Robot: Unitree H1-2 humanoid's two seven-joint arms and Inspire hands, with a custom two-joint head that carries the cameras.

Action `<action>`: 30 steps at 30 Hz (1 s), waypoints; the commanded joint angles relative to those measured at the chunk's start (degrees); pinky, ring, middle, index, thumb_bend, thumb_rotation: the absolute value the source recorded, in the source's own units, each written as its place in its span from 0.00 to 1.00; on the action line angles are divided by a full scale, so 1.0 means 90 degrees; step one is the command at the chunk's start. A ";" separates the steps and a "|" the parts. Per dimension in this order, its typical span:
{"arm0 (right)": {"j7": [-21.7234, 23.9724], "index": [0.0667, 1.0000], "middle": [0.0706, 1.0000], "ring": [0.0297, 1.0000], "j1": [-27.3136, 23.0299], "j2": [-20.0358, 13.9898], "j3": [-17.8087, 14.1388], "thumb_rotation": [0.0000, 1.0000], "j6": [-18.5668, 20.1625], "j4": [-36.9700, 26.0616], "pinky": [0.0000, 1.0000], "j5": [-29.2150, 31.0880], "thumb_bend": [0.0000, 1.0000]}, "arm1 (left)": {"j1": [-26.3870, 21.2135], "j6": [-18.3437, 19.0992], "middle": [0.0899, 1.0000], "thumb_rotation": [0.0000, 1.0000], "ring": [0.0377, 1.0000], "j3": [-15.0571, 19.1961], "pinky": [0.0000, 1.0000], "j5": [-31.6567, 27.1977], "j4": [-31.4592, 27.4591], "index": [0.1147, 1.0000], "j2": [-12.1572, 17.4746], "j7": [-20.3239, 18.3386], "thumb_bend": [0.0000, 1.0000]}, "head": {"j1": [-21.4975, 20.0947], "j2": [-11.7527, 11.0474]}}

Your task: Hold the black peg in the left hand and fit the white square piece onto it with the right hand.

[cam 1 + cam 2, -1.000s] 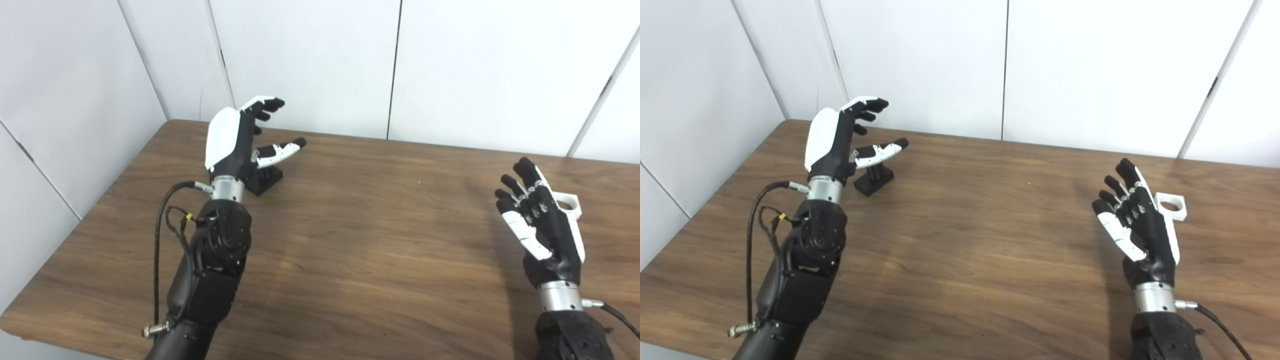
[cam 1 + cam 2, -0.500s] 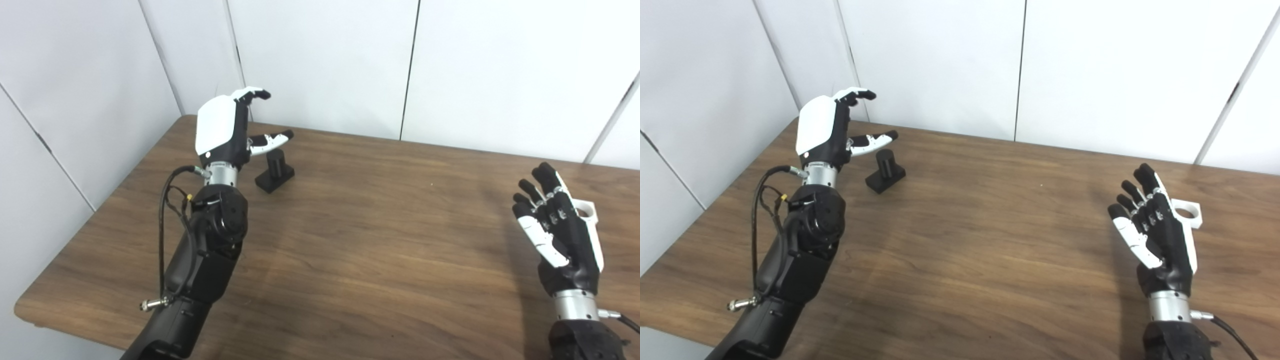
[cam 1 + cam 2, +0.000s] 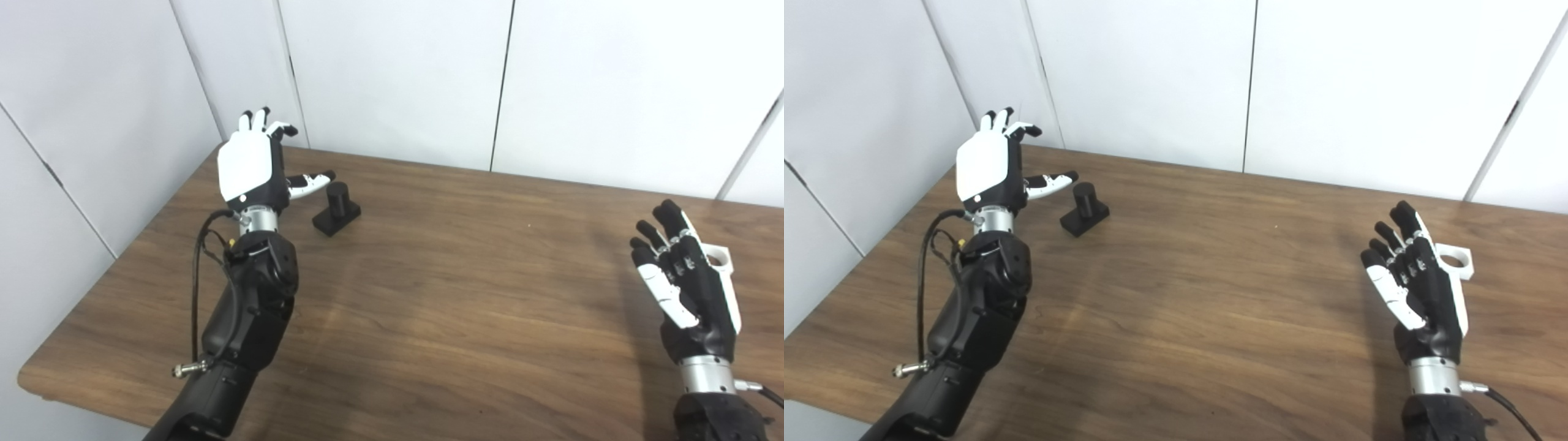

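Both hands are empty, fingers spread: reach your left hand (image 3: 248, 165) to the peg (image 3: 336, 207) near the worktop's (image 3: 429, 294) far-left corner.

White square piece (image 3: 1454, 260) partly hidden behind right hand (image 3: 1421, 294).
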 commanded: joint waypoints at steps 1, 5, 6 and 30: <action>0.0024 0.91 0.92 0.87 0.0303 -0.0177 -0.0099 0.38 0.0000 -0.0064 0.82 0.0082 0.52 | -0.0410 0.0034 0.98 0.42 1.00 0.0134 0.96 0.0262 0.0047 0.67 0.0058 0.0077 0.87 | -0.0017 0.0007; 0.0020 0.91 0.93 0.88 0.0318 -0.0156 -0.0079 0.38 0.0023 -0.0115 0.84 0.0074 0.51 | -0.0435 0.0034 0.97 0.45 1.00 0.0163 0.94 0.0321 0.0188 0.66 -0.0030 -0.0057 0.90 | -0.0031 0.0018; 0.0007 0.91 0.93 0.88 0.0320 -0.0154 -0.0075 0.38 0.0018 -0.0113 0.83 0.0057 0.52 | -0.0441 0.0034 0.97 0.46 1.00 0.0183 0.94 0.0353 0.0213 0.66 -0.0057 -0.0092 0.91 | -0.0031 0.0018; -0.0020 0.92 0.93 0.88 0.0293 -0.0161 -0.0063 0.40 -0.0061 0.0004 0.85 0.0002 0.52 | -0.0227 0.0034 1.00 0.59 1.00 0.0130 1.00 0.0814 0.0105 0.62 -0.0485 -0.1108 0.98 | -0.0090 0.0080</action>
